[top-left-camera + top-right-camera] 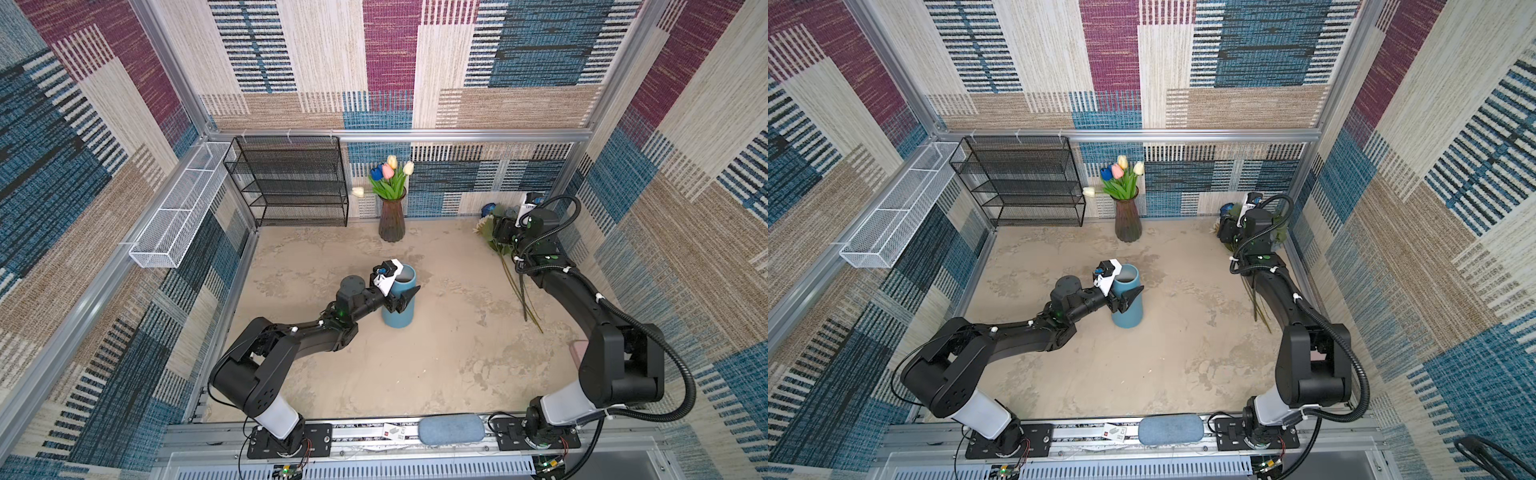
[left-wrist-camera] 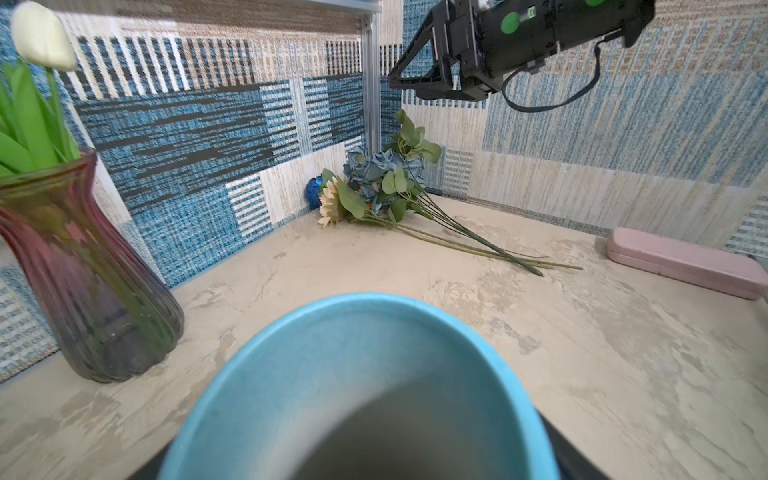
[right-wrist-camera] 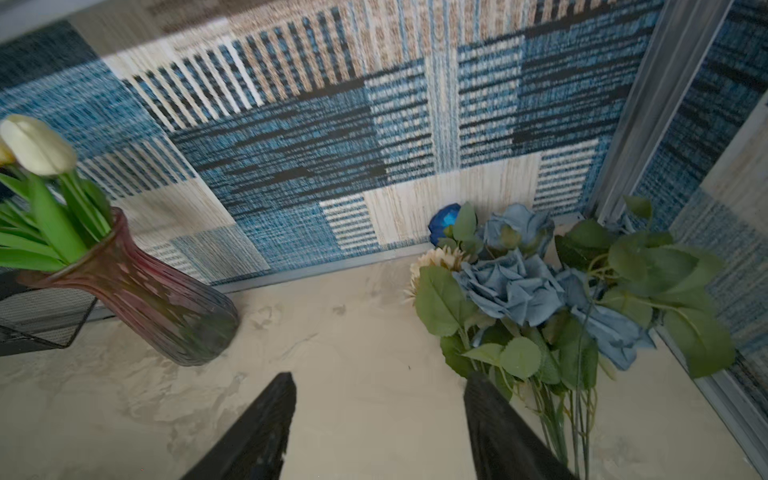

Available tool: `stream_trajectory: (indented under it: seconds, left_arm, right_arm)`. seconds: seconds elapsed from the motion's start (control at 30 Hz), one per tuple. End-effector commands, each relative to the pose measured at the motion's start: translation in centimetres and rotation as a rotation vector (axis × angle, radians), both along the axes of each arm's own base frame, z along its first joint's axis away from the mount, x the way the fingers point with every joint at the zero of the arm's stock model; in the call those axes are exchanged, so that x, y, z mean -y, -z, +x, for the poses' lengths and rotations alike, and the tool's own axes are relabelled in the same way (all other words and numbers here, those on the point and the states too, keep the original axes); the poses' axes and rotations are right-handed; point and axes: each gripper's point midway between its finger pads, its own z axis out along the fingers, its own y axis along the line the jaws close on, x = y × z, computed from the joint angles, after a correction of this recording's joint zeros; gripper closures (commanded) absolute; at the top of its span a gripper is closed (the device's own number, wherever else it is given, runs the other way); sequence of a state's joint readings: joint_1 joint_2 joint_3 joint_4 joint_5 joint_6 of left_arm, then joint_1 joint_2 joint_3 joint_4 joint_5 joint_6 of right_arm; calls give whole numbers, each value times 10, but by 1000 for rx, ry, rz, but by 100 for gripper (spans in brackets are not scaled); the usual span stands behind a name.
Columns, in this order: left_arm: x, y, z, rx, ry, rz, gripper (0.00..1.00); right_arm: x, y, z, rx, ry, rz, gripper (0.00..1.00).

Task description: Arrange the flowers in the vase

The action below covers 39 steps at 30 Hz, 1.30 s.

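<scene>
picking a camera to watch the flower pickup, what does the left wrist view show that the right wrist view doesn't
Only the left wrist view: the mouth of the blue vase close up, the pink case, and the loose stems down to their ends.
Only the right wrist view: a corner of the black mesh shelf.
Both: the glass vase with tulips, the dusty-blue roses, cream sunflower, deep-blue rose, and the right gripper, jaws open, high above the flowers.
</scene>
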State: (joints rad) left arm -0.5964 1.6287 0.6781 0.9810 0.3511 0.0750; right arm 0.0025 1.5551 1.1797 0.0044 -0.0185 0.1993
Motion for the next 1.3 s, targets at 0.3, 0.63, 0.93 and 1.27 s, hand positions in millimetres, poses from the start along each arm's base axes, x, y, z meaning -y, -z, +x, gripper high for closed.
stream_trajectory:
  seconds: [0.3, 0.63, 0.93, 1.27]
  left_arm:
    - [-1, -21, -8, 132, 8, -143, 19]
    - [-7, -30, -13, 119, -8, -76, 1]
    - [-27, -59, -35, 148, -30, -61, 1]
    - [-66, -76, -69, 101, -110, -52, 1]
  right_arm:
    - [70, 66, -1, -228, 139, 2, 35]
    - [103, 100, -4, -316, 196, -16, 22]
    - [109, 153, 1, -459, 162, -6, 24]
    - [107, 186, 9, -504, 140, 12, 39]
